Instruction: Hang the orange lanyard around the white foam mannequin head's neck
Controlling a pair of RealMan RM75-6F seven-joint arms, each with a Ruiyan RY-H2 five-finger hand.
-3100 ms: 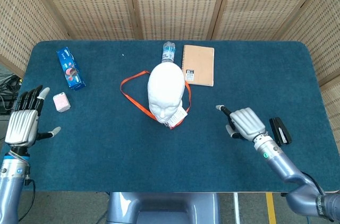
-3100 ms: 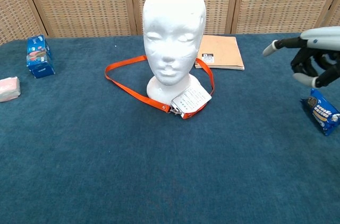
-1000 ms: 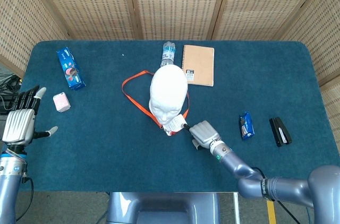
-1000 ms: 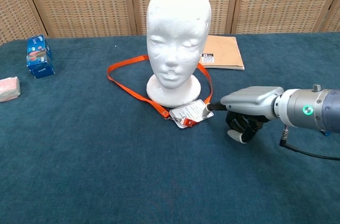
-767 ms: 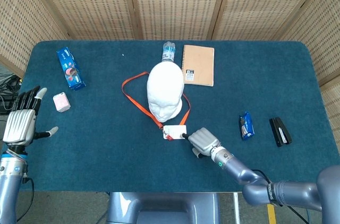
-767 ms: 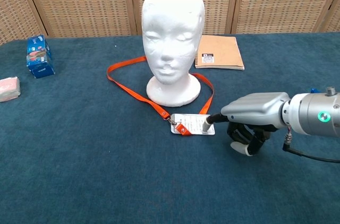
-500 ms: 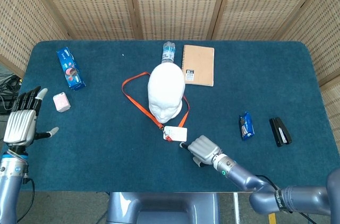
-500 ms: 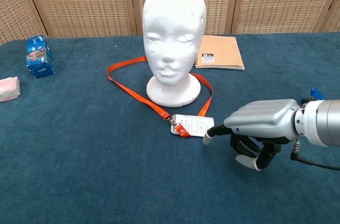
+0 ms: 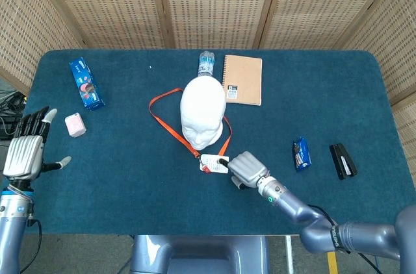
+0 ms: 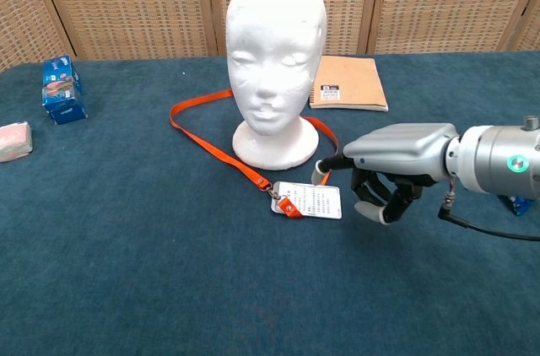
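Back up toward the strap comes the right robot hand (image 10: 384, 172), one finger out by the badge (image 10: 309, 200), the rest curled on nothing. Beyond, the orange lanyard (image 10: 211, 150) circles the mannequin head (image 10: 275, 56) on the counter (image 10: 126, 272). Off left, the left robot hand (image 9: 26, 147) hangs spread, holding nothing.

Orange lanyard (image 10: 221, 151) loops flat around upright white mannequin head's (image 10: 276, 52) base.

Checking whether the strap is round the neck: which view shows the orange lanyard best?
The head view: the lanyard loops around the foam head from above. The chest view shows the front strap and badge; the back is hidden.
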